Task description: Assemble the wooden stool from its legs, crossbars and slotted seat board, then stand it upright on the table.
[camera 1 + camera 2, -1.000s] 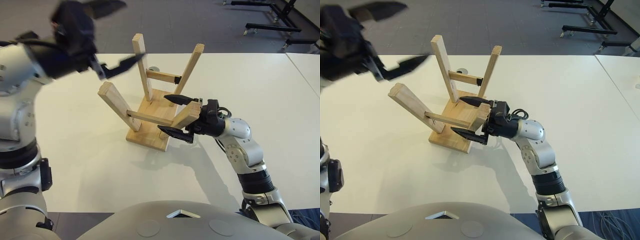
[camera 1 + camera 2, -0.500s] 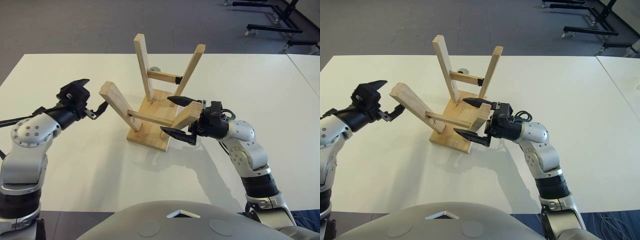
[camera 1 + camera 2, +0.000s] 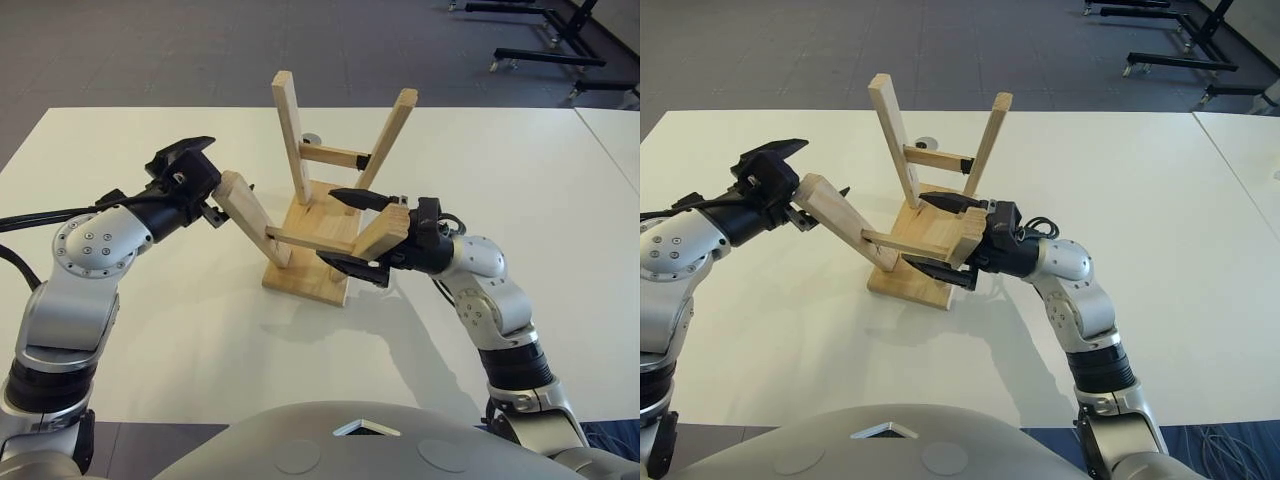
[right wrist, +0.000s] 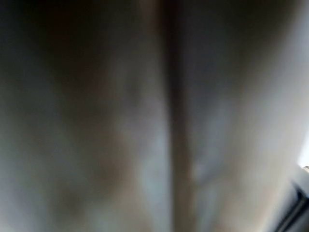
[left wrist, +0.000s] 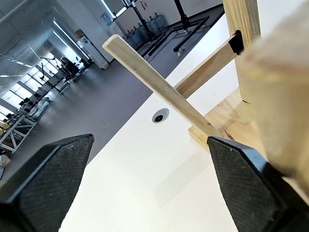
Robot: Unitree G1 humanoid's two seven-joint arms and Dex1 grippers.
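The stool point(image 3: 305, 272) rests seat-down between both arms, its near legs splaying outward, the right one into the unclamped, spread fingers of the right gripper point(image 3: 328, 226).

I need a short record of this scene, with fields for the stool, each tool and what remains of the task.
stool: assembled, upside down, seat board on the table, legs pointing up
left tool: open, at the free end of the near-left leg
right tool: at the free end of the near-right leg
remaining: stand the stool upright
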